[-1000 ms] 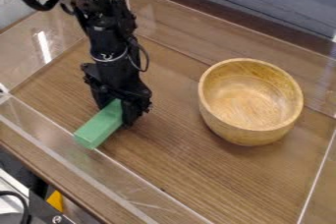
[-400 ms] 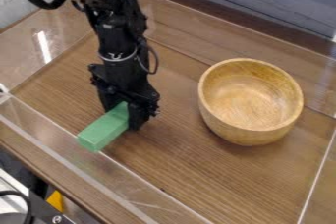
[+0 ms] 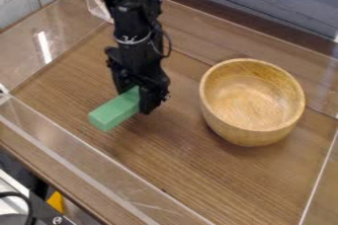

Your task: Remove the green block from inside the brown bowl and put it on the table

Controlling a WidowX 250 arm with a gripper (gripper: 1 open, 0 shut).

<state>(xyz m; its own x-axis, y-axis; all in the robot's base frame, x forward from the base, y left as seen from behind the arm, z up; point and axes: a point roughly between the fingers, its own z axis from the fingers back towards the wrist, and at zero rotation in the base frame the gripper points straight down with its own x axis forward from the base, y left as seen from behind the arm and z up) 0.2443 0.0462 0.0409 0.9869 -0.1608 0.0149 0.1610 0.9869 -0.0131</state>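
Lifting is the step in hand, by my reading: over the surface (image 3: 179,175), on its stretch between the bowl and the lower-left edge, the block is out of the bowl, with the rest of the lift left to finish; the surface itself runs out of view at the bottom and right of the picture, so its nearest corners cannot be judged.

The black arm (image 3: 133,27) reaches in from the top, its upper part cut off by the frame; it covers some of the surface behind it. The brown bowl (image 3: 251,91) sits upright toward the right-hand edge, well apart from the block; its outer far side is out of sight.

The end effector (image 3: 128,89) is closed on the green block, gripping its upper end; its dark fingers merge with one another and hide that end, so exactly how they meet it is hard to make out. The green block (image 3: 114,112) slants out toward the lower-left edge, its free end showing; it seems close to the surface, though from this angle contact is unclear.

The next move calls for keeping the fingers closed, lifting it further and carrying it toward the bowl.
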